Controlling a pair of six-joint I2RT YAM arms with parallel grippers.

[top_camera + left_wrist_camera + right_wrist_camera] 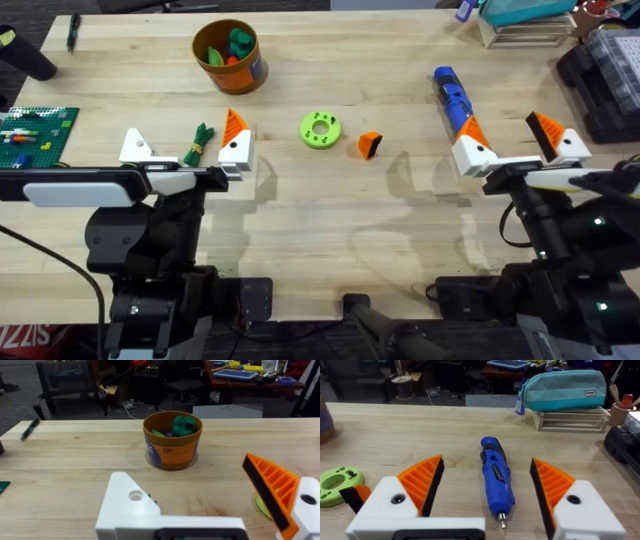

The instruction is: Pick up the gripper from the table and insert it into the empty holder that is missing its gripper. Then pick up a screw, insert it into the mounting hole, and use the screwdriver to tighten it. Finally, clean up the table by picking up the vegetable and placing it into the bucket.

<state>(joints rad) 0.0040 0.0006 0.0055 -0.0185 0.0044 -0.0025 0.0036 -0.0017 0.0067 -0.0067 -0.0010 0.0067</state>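
Nearest us, the left gripper [186, 148] hangs with jaws spread over the table [330, 230]; its outer finger is the bare white holder [134, 147], and the vegetable [198, 145] lies between its fingers. The right gripper [516, 140] is spread too, straddling the screwdriver [453, 98]. Mid-table we see the loose orange gripper [369, 145] beside a lime-green disc [320, 130]. Toward the far edge, left of centre, stands the bucket [227, 56].

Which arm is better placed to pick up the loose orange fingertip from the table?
Probably the right arm: its open claw has both pads, while the fingertip must go onto the left claw's bare holder.
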